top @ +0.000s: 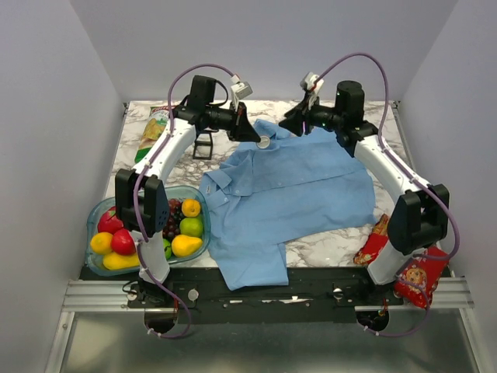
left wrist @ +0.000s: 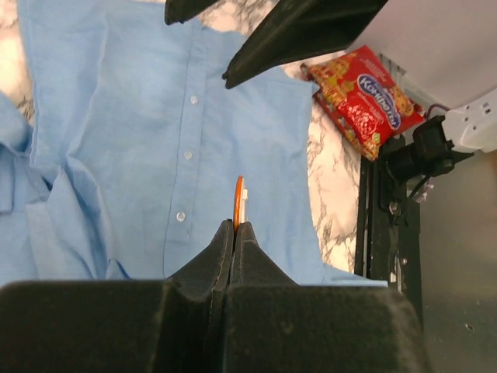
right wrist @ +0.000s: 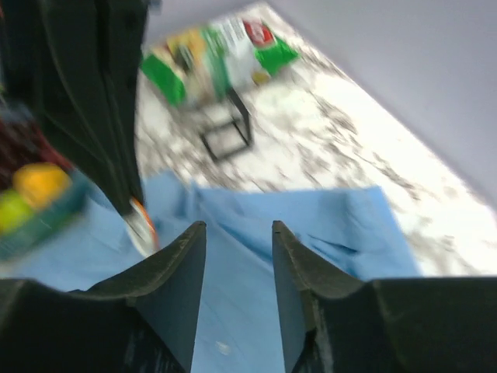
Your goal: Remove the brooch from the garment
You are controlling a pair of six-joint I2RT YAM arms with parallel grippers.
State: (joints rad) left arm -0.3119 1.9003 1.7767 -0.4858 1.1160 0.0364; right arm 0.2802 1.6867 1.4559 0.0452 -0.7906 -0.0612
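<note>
The garment (top: 287, 194) is a light blue collared shirt spread across the marble table; its button front shows in the left wrist view (left wrist: 132, 132). My left gripper (top: 252, 134) is shut on the brooch (top: 264, 142), a small round white disc with an orange rim, over the shirt's far edge. The left wrist view shows the brooch (left wrist: 239, 203) edge-on, sticking up from the closed left gripper (left wrist: 234, 227). My right gripper (right wrist: 237, 227) is open and empty over the garment (right wrist: 326, 225), just right of the brooch (right wrist: 142, 227). From above, the right gripper (top: 293, 124) faces the left one.
A bowl of fruit (top: 99, 210) stands at the near left. A green snack bag (top: 155, 128) and a small black frame (top: 203, 145) are at the far left. Red snack packets (top: 374, 239) (top: 419, 280) lie near the right arm's base.
</note>
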